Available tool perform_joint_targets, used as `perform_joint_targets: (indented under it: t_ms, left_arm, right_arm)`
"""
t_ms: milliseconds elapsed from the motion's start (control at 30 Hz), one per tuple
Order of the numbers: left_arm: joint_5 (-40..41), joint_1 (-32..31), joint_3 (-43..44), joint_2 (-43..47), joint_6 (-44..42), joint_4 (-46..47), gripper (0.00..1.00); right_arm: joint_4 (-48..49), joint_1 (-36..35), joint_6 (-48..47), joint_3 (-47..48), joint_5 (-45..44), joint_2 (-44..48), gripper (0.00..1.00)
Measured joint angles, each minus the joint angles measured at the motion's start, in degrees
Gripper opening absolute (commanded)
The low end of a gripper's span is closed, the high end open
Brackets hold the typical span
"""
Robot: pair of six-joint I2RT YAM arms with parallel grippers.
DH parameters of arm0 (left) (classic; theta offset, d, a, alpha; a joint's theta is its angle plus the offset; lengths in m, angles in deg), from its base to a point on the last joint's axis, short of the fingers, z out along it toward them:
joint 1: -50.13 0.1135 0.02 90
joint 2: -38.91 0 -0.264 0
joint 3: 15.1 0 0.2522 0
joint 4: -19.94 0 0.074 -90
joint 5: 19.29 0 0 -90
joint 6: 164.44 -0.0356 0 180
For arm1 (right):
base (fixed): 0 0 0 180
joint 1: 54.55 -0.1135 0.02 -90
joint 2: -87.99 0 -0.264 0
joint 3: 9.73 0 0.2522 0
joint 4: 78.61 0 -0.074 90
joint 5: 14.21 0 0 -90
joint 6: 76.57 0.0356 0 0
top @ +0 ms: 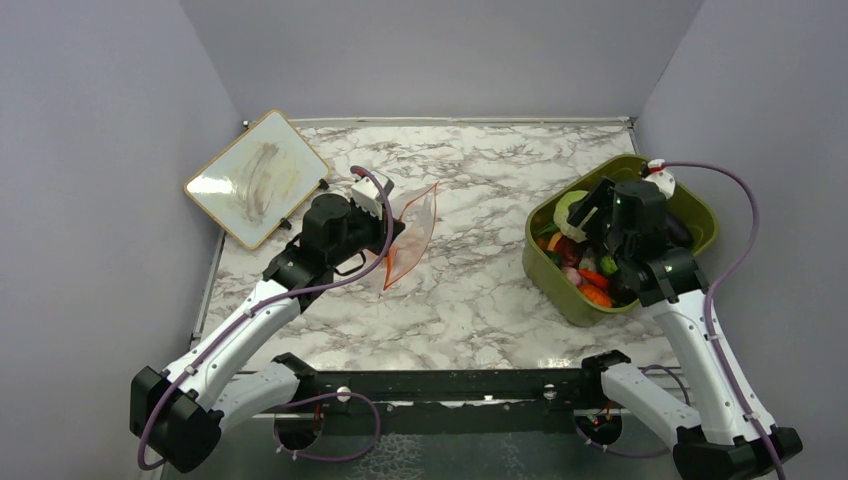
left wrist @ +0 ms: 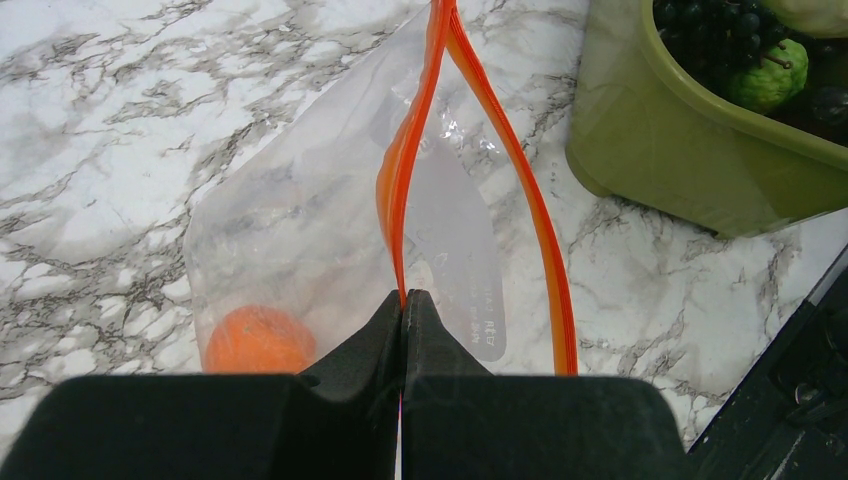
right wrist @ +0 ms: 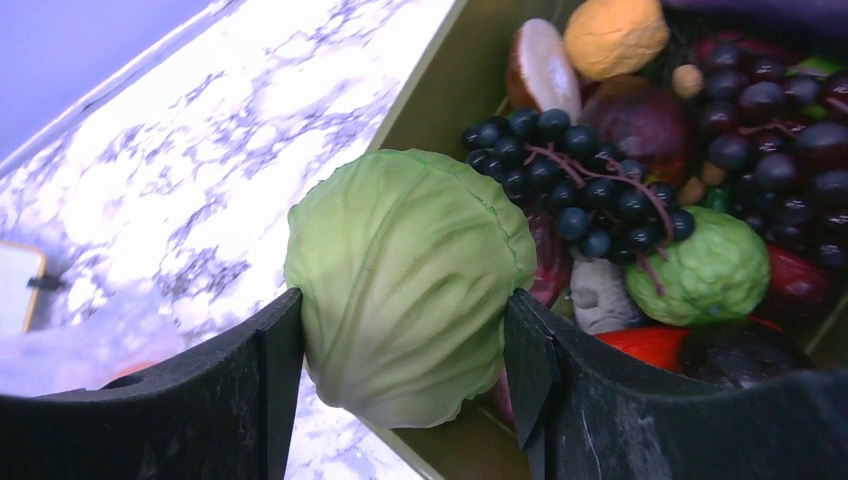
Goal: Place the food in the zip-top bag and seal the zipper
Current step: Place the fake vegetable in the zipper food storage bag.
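In the left middle of the top view, the left gripper point(top: 388, 238) holds the small clear crinkly plastic zip-top bag point(top: 418, 225) above the white marble table point(top: 480, 160). Its jaws are closed tight on one side of the thin red-orange zipper strip point(left wrist: 398, 190). The other side bows away from it, so the mouth is open. A round orange toy piece point(left wrist: 258, 340) lies inside the bag. At the right, the right gripper point(right wrist: 402, 310) is at the left rim of the olive-green plastic bin point(top: 556, 285). Its jaws grip the light-green cabbage-like ball point(right wrist: 410, 250) from both sides. Dark purple grapes point(right wrist: 575, 190) lie in the bin just behind the ball.
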Motion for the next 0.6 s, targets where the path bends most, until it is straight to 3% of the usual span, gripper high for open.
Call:
perform_joint_targets:
  t_ms: [600]
  left_arm:
    - [-0.5,0.0,-0.5,-0.3,1.3,1.6,0.0]
  right_arm:
    - [8.6,0.0,-3.4,0.0,30.3,-0.9,0.4]
